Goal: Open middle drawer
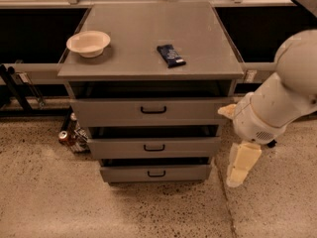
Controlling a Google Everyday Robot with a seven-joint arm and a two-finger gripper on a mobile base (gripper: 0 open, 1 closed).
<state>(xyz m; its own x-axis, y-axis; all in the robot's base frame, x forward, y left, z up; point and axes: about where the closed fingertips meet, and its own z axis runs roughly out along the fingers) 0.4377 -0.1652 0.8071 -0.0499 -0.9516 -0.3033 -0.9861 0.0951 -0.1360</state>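
A grey cabinet (148,38) with three drawers stands in the middle of the camera view. The middle drawer (124,147) has a flat grey front and a small black bar handle (154,148). All three drawers stand slightly out, with dark gaps above them. The top drawer (109,112) has a wider handle; the bottom drawer (124,173) is lowest. My gripper (240,168) hangs pointing down at the right of the cabinet, beside the middle and bottom drawer fronts, apart from the handle.
A white bowl (88,43) and a dark blue packet (171,55) lie on the cabinet top. A can (64,137) and clutter sit on the floor at the cabinet's left. A dark shelf and rail run behind. Speckled floor lies in front.
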